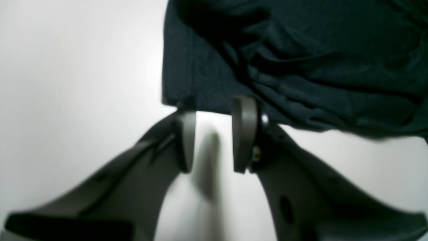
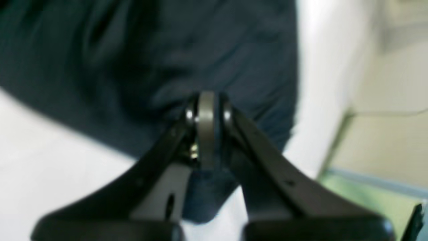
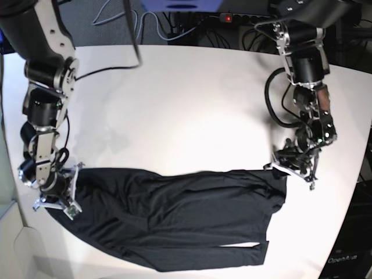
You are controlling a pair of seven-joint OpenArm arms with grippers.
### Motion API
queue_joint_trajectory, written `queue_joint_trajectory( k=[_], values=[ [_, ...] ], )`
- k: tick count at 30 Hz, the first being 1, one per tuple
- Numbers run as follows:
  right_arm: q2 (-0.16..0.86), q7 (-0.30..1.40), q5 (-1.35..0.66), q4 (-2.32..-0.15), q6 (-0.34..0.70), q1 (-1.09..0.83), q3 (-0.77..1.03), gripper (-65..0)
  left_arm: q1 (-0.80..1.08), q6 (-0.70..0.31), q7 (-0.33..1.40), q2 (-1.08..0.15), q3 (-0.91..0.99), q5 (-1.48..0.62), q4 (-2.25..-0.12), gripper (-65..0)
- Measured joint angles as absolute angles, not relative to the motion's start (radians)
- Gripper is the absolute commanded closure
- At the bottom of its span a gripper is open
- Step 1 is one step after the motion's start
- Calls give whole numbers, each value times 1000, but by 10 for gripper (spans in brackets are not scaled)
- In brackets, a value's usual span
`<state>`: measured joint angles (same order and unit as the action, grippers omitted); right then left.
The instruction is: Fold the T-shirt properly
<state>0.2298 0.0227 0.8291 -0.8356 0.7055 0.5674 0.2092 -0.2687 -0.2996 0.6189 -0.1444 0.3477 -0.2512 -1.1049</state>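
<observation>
T-shirt point(image 3: 174, 218) lies flat along the table's point(image 3: 174, 104) near edge; right gripper point(image 2: 206, 110) pinches its cloth, left gripper point(image 1: 214, 134) gapes empty at the hem, so clamp before lifting evenly.

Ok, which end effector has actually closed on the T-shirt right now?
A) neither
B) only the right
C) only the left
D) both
B: in the right wrist view the right end effector is pinched shut with the T-shirt fabric between its pads, while the left end effector stands open at the shirt's edge with bare table showing in the gap.
</observation>
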Motion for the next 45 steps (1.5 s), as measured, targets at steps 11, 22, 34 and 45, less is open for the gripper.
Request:
queue_joint_trajectory(
  k=[11, 22, 34, 45],
  values=[
    [233, -6, 832, -735, 704, 662, 136, -16, -237, -299, 619, -144, 348, -252, -1108, -174],
    [233, 142, 839, -983, 706, 506, 133, -429, -233, -307, 618, -147, 349, -253, -1108, -175],
    [199, 142, 775, -1106, 706, 364, 138, -506, -236, -307, 619, -147, 348, -253, -1108, -175],
    [219, 138, 756, -1027, 706, 361, 147, -412, -235, -307, 618, -149, 348, -254, -1108, -175]
  ],
)
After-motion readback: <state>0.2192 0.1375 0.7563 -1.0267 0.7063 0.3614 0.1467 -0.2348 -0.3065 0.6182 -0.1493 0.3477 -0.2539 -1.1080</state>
